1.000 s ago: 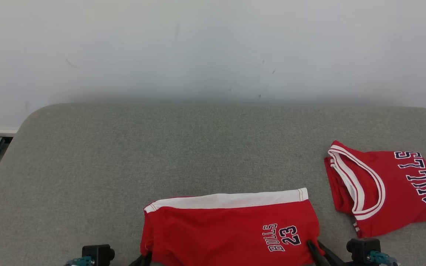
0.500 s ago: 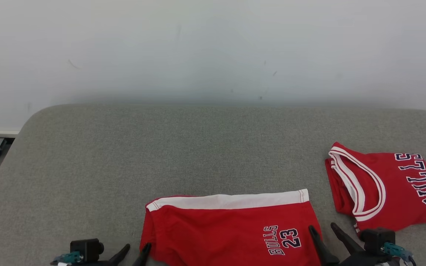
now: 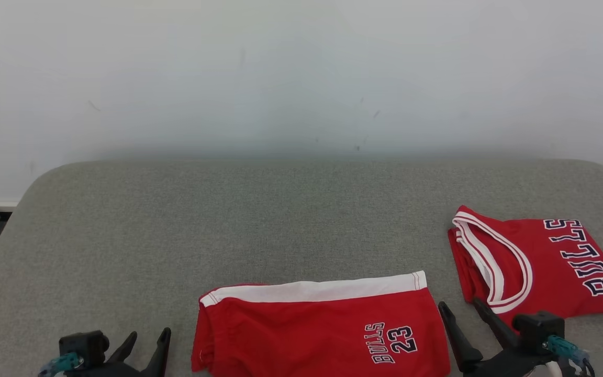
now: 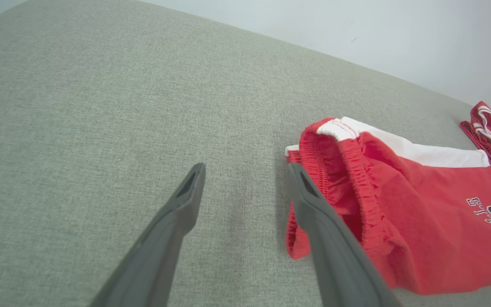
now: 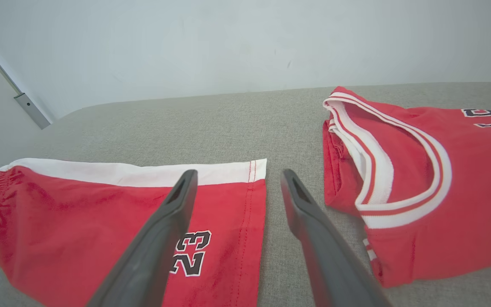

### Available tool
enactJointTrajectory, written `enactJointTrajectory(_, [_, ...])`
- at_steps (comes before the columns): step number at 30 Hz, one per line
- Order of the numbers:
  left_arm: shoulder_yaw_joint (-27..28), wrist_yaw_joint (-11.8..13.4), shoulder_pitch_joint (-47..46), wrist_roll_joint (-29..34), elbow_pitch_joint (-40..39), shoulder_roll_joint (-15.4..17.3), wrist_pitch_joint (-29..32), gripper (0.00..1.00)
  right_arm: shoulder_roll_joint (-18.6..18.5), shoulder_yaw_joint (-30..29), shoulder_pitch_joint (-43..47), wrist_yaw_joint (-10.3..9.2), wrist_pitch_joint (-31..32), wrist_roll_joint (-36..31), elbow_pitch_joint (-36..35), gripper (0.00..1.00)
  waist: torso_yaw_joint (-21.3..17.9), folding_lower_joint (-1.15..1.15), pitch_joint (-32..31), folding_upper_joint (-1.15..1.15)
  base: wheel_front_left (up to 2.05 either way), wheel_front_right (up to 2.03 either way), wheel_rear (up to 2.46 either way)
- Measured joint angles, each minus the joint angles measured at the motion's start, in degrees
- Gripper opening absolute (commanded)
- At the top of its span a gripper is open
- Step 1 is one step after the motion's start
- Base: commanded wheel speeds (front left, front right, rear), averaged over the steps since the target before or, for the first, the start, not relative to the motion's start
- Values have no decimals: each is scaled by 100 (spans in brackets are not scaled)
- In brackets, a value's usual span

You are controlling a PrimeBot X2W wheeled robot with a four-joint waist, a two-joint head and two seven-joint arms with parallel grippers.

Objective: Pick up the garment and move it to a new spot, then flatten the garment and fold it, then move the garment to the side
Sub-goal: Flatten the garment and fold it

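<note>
Evidently folded | shorts (image 3: 312,330) lie flat on worktop (image 3: 280,220) | left gripper (image 3: 148,335), right gripper (image 3: 457,305): fingers spread, empty | next, likely: regrasp, slide aside

Shorts (image 3: 322,324): laid on the table (image 3: 280,220) at its near edge, about midway along it.
Jersey (image 3: 532,267): laid near the right edge, right of the shorts and a little farther back; a strip of table is seen between them.
Left gripper (image 3: 149,333): held just left of the shorts, at the near edge.
Right gripper (image 3: 457,303): held over the gap between shorts and jersey.
Wall (image 3: 301,78): set behind the far edge.
</note>
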Motion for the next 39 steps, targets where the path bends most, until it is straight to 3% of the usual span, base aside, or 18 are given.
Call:
enactJointTrajectory(5, [310,265,296,245,-336,137,0,100,-177,52,-5,-99,-42,-342,-75,100,-94,0,-9,0,0,0,0])
enactJointTrajectory(15, [1162,375,804,565,-910,294,-1,100,-266,-153,55,-325,-98,-546,-432,100,-204,0,21,0,0,0,0])
enactJointTrajectory(24, [1500,377,900,1160,-1336,241,-8,100,-111,-116,316,-431,-82,-536,-255,100,4,0,89,0,0,0,0])
enactJointTrajectory(39, [1974,380,1084,1876,-1701,-56,-8,100,-25,233,-965,-396,1747,-420,1061,100,446,0,204,0,0,0,0])
